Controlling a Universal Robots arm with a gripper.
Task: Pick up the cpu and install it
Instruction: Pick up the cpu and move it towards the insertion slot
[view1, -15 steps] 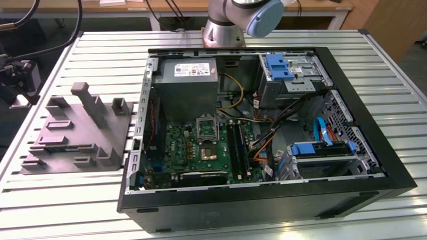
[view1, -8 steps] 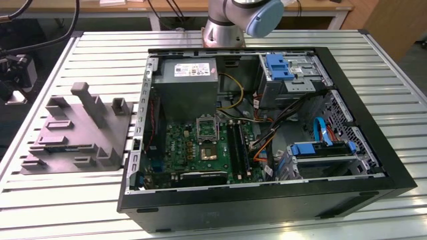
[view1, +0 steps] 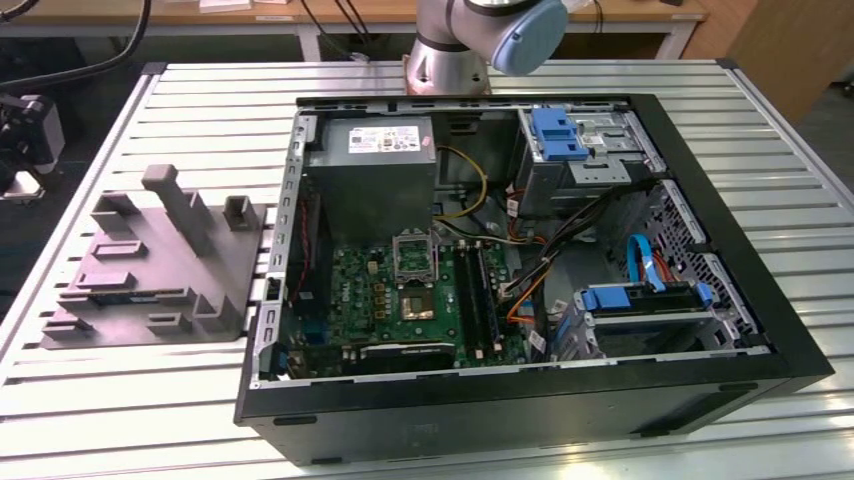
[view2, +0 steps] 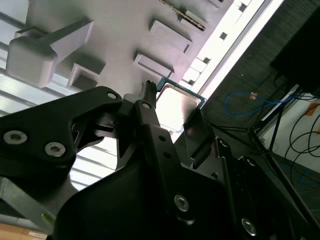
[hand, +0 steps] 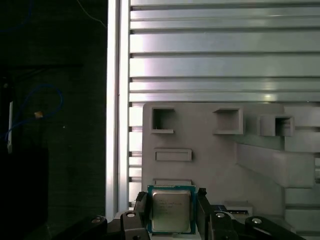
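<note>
Your fingers (hand: 142, 207) are closed on two opposite edges of the cpu (hand: 171, 210), and you hold it over the holder (hand: 215, 155) on the desk (hand: 225, 60).

The square, silver-topped, teal-rimmed cpu (hand: 171, 211) sits gripped by its edges in the claw (hand: 172, 196).

A ribbed, silver slatted table (view1: 561, 80) carries everything. A grey moulded plastic holder block (view1: 147, 270) with upright posts lies flat on the slats at the exterior view's left. Just beside it an open black computer case (view1: 534, 390) takes up the middle and right, and the arm's base (view1: 447, 60) stands at the far edge.
</note>
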